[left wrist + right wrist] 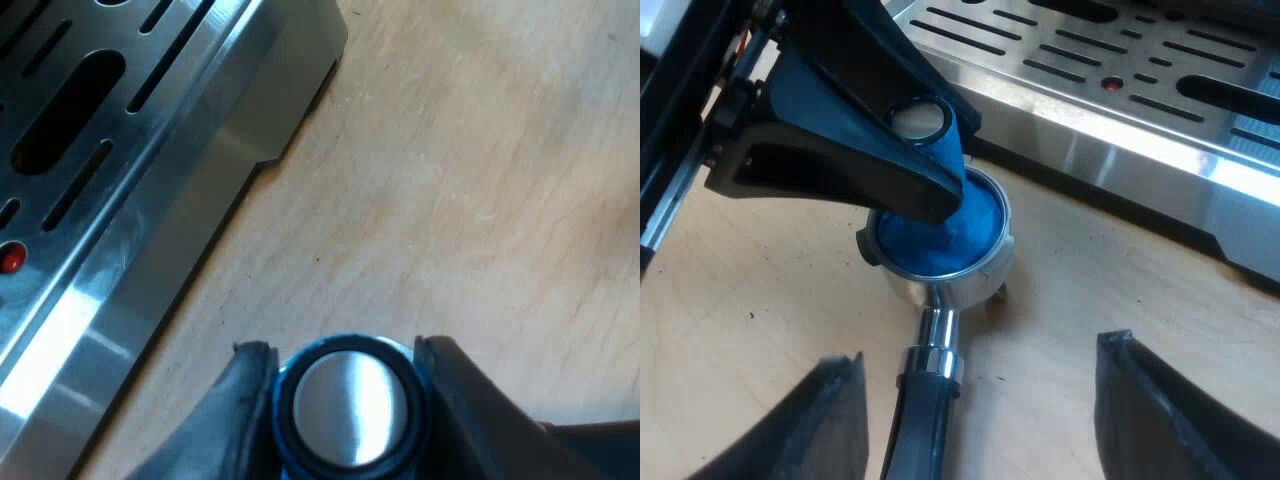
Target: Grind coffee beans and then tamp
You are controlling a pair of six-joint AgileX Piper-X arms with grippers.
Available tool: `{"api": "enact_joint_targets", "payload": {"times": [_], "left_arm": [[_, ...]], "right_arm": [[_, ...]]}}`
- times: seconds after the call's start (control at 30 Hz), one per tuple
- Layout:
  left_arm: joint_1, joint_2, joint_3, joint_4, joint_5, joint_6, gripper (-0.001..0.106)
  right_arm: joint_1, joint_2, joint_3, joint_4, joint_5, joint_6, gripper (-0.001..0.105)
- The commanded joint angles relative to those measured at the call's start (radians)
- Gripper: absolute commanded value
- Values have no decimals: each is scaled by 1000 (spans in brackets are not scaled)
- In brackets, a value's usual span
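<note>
Now your left hand point(343, 350) grips blue steel-capped tamper point(350, 412) seated in round metal holder point(992, 262); right hand point(985, 352) released.

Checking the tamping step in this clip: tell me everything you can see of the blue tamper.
The tamper is blue, seemingly plastic, with a round shiny metal cap ringed in black on top. Its wide base sits in the basket of the metal holder, nearly filling the rim; a narrower stem rises from it. The left gripper is shut on the stem under the cap, one black finger each side. The holder lies on the wooden table by the espresso machine's slotted tray.
</note>
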Motion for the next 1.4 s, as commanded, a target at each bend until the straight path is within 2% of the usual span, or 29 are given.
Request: {"api": "enact_joint_targets", "payload": {"times": [0.03, 0.2, 0.4, 0.7, 1.13, 1.4], "left_arm": [[-1, 26, 25, 64, 15, -4, 7], [-1, 26, 19, 18, 29, -4, 7], [-1, 10, -17, 22, 29, -4, 7], [-1, -92, -62, 19, 29, -4, 7], [-1, -205, -62, 27, 20, -4, 7], [-1, -260, -62, 78, -91, -4, 7]], "right_arm": [[-1, 0, -2, -8, -2, -3, 52], [-1, 0, -2, -8, -2, -3, 52], [-1, 0, -2, -8, -2, -3, 52], [-1, 0, -2, -8, -2, -3, 52], [-1, 0, -2, -94, -2, -9, 52], [-1, 0, -2, -160, -2, -9, 52]]}}
